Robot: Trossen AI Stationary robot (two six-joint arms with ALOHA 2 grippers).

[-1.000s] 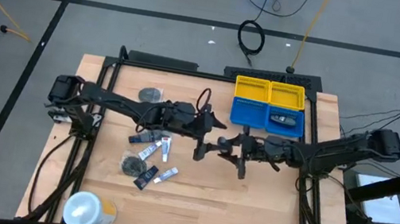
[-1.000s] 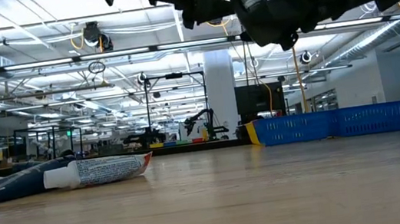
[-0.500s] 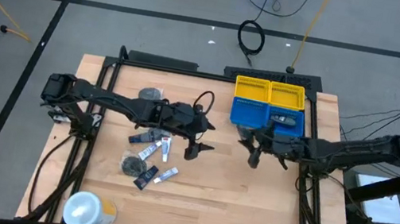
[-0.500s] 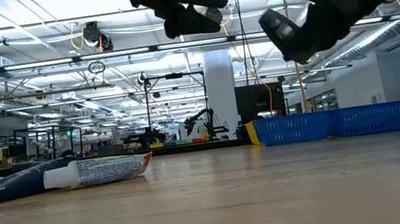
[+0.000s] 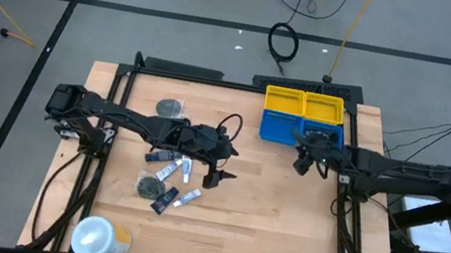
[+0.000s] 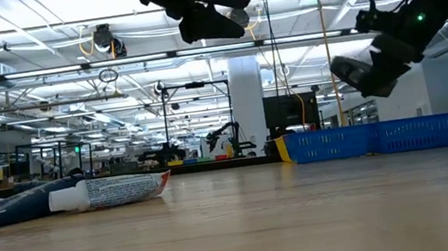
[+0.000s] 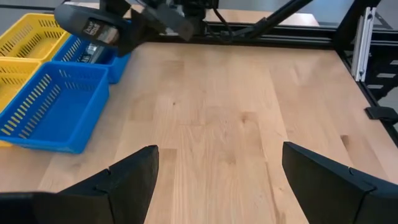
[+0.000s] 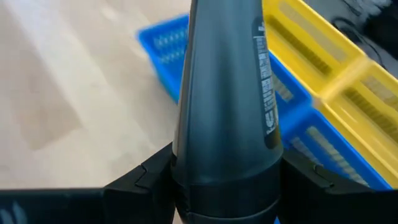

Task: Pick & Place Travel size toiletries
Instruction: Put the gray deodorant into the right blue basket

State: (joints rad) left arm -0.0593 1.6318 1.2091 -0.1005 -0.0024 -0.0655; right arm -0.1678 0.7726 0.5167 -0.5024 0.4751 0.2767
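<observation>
Wooden table [image 5: 284, 217]: your right gripper [image 5: 302, 164] holds the dark tube [image 8: 227, 106] at its fat end, beside the blue bin [image 5: 284, 129]. Likely light, smooth, squashy; grip gently. Left gripper [image 5: 215, 178] gapes empty near the remaining toiletries [image 5: 170, 179]

Dark navy tube [image 8: 227, 99] held tilted above the blue basket [image 5: 284, 129]. Remaining tubes and grey discs [image 5: 169, 175] lie clustered on the table's left.

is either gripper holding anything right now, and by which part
The right gripper clamps a dark tube near its wide end, above the blue basket. The left gripper is open and empty.
</observation>
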